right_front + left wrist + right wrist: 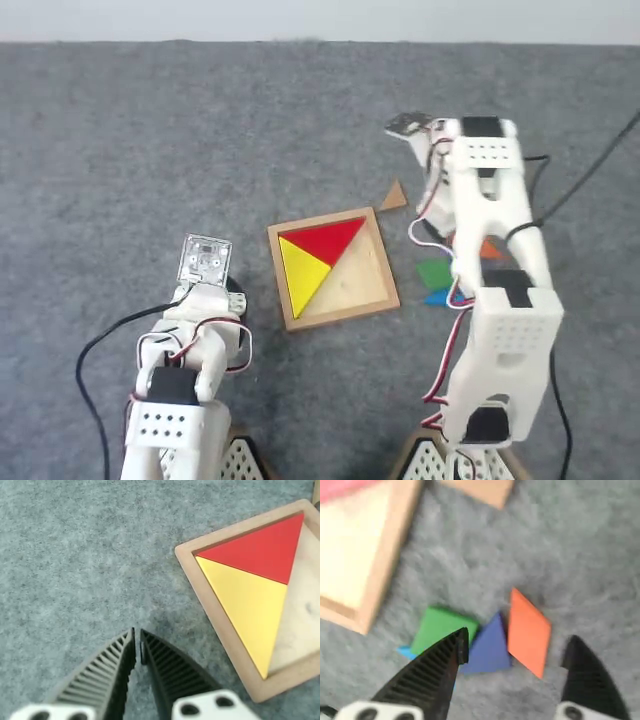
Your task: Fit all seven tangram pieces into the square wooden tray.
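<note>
Arm (497, 215) on right hides most of orange piece (489, 249).

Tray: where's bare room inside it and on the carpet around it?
Free: bare wood in the tray beside the red triangle and yellow triangle; the grey carpet between tray and left gripper. Crowded: carpet on the tray's other side, where green piece, blue triangle and orange parallelogram cluster under the right arm.

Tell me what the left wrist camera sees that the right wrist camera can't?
Left wrist view, not right: the yellow triangle in the wooden tray and the shut left gripper. Right wrist view, not left: green piece, blue triangle and orange piece on the carpet, below the open right gripper. Both: the tray and red triangle.
</note>
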`<state>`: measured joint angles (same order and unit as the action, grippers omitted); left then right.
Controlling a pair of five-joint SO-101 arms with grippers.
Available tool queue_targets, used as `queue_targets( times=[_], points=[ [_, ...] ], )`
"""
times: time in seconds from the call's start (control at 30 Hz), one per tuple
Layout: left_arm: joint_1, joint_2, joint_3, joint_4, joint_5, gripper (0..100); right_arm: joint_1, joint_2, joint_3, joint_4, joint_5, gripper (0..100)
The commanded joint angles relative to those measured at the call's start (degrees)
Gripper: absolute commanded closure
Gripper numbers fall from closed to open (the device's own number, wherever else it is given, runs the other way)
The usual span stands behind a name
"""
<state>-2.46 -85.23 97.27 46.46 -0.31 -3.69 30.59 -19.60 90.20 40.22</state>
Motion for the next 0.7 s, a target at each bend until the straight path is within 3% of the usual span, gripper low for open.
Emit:
queue_targets(
  times=[0.0,0.4,0.67],
  points=[
    [-0.2,-0.8,-0.5,0.3,0.4,98,4.3,-0.6,-2.9,0.0,3.1,66.4],
    [-0.2,-0.8,-0.5,0.3,0.4,98,5.6,6.5,2.4,-10.8,-0.7,66.9],
    [-0.2,-0.8,-0.5,0.3,0.4,98,5.4,8.5,2.3,-12.6,-2.0,70.1]
  ],
)
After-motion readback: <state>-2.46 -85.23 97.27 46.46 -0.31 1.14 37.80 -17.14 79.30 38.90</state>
